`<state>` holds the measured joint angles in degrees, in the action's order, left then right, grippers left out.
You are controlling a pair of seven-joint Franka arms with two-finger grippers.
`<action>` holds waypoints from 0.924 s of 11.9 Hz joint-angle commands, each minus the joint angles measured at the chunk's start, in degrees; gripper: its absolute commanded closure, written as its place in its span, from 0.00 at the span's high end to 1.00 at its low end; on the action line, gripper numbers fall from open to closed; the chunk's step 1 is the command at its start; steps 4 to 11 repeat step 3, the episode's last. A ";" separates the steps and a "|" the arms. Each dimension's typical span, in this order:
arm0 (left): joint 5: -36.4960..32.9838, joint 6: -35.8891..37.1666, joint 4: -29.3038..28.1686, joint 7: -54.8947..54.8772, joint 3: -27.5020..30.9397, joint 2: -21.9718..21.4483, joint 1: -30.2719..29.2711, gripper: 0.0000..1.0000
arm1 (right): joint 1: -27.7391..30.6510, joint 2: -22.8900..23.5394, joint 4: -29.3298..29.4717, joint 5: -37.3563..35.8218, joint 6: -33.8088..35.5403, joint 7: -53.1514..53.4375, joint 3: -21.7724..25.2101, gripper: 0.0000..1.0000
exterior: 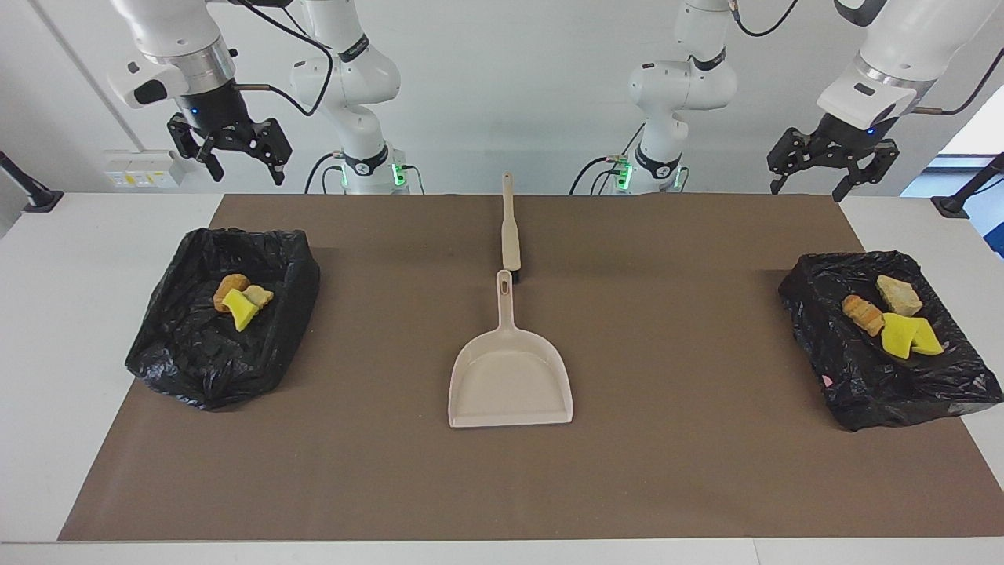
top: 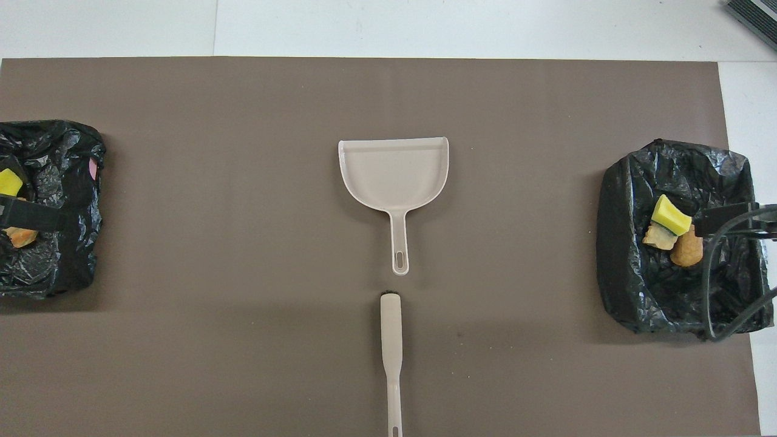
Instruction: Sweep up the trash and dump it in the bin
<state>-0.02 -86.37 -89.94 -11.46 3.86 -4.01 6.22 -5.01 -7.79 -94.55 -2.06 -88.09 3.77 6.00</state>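
Note:
The trash lies in two black-bag-lined bins. One bin [exterior: 196,369] [top: 625,255] at the right arm's end holds a yellow sponge bit and bread-like chunks [exterior: 243,302] [top: 671,227]. The other bin [exterior: 886,392] [top: 67,170] at the left arm's end holds yellow sponge pieces and tan chunks [exterior: 890,318] [top: 9,182]. My right gripper [exterior: 235,161] hangs open and empty, high above its bin. My left gripper [exterior: 812,182] is also open and empty, raised high near its own bin.
A beige dustpan [exterior: 510,380] [top: 393,173] lies empty at the middle of the brown mat [exterior: 667,471], handle toward the robots. A beige brush [exterior: 511,235] [top: 391,340] lies in line with it, nearer to the robots. White table borders the mat.

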 commanded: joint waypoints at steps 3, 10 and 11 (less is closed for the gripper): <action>-0.07 1.64 0.21 -0.93 -0.87 -0.56 -1.13 1.00 | 0.00 -0.12 0.07 0.92 0.37 -0.69 0.24 1.00; -0.07 1.64 0.21 -0.93 -0.87 -0.56 -1.13 1.00 | 0.00 -0.12 0.07 0.92 0.37 -0.69 0.24 1.00; -0.07 1.64 0.21 -0.93 -0.87 -0.56 -1.13 1.00 | 0.00 -0.12 0.07 0.92 0.37 -0.69 0.24 1.00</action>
